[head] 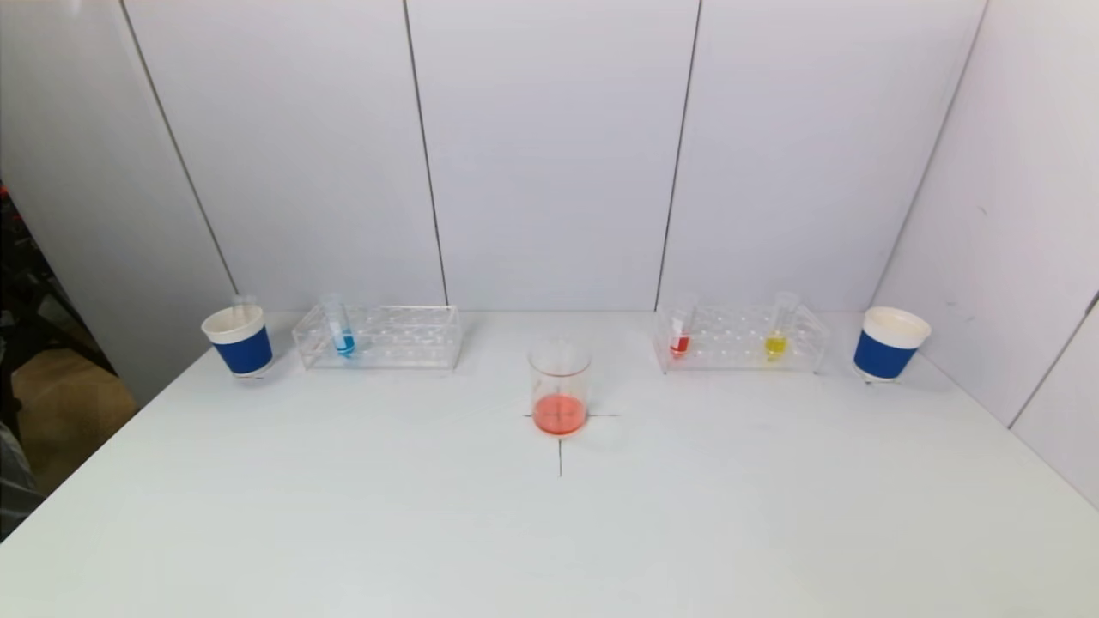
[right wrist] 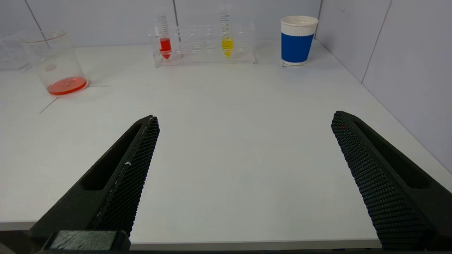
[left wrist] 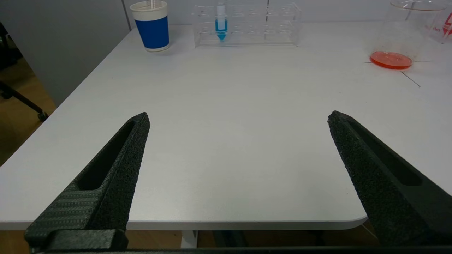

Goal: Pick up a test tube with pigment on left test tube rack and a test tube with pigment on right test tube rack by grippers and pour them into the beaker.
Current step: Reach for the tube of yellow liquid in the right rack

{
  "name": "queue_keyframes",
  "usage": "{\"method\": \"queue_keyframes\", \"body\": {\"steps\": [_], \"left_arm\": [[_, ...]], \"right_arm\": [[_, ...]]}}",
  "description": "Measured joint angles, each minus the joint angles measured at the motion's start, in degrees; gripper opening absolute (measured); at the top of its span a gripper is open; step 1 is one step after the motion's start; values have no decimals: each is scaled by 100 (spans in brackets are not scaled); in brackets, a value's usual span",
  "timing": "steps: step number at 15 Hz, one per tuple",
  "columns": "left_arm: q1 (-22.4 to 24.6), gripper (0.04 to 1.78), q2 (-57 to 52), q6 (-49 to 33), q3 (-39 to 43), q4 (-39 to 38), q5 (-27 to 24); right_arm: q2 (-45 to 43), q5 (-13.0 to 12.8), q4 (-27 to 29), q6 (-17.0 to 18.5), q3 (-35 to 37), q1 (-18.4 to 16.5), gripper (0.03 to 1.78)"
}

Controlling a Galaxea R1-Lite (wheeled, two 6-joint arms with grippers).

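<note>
Holding orange liquid already, the beaker (head: 559, 390) awaits more: blue tube (head: 342, 330) and red tube (head: 680, 335) sit racked, both grippers' jaws spread empty.

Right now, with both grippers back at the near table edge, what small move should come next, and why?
Probably reach the open left gripper forward toward the blue tube in the left rack. It is that rack's only pigment tube, and the right gripper, also open, holds nothing. The beaker waits at centre.

beaker (head: 560, 390) centre table, racks (head: 378, 337) behind, left and right
</note>
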Motion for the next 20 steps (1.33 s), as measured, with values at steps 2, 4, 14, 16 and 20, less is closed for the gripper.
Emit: {"method": "queue_keyframes", "body": {"steps": [2,4,14,16,20], "left_arm": [[0,176,0,10,0,-5,13],[0,176,0,-4,0,34,9],[0,176,0,-6,0,40,6],[0,176,0,-4,0,43,6],[0,176,0,-6,0,40,6]], "right_arm": [[0,1,0,0,0,0,177],[0,0,0,0,0,0,177],[0,1,0,-1,0,0,177],[0,0,0,0,0,0,177],[0,0,0,2,0,0,177]]}}
